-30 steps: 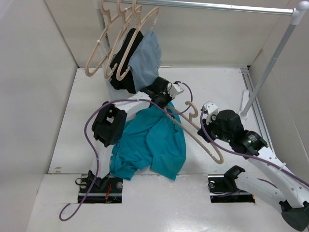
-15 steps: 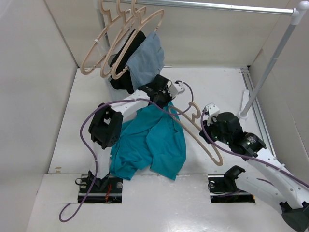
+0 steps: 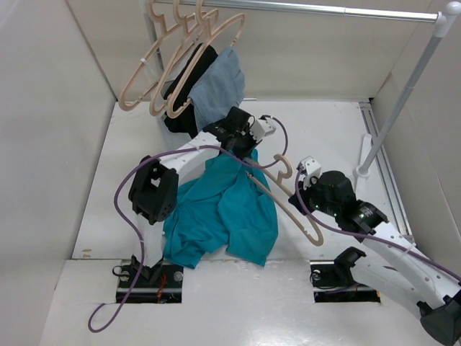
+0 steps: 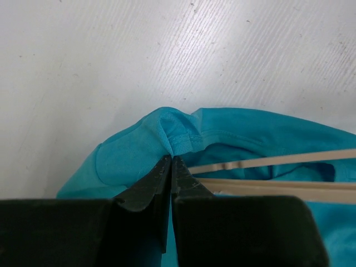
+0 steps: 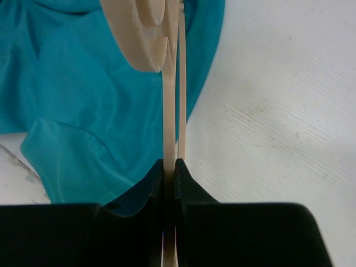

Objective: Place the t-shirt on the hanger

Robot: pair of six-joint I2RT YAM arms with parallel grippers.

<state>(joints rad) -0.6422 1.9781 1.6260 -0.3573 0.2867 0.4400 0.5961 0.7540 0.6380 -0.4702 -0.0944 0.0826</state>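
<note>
Two grips: left fingers (image 4: 158,183) pinch t-shirt (image 4: 139,150) at stitched edge; right fingers (image 5: 186,186) clamp hanger (image 5: 136,39). We judge threading underway; next, feed hanger toward ten o'clock.

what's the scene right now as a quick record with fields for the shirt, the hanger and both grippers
t-shirt: teal, crumpled on the table, not on the hanger
hanger: tan, one end at the shirt's pinched edge
left gripper: shut on the t-shirt's seamed edge
right gripper: shut on the hanger's thin bars
rail: spare hangers, grey-blue garment, black garment
</note>
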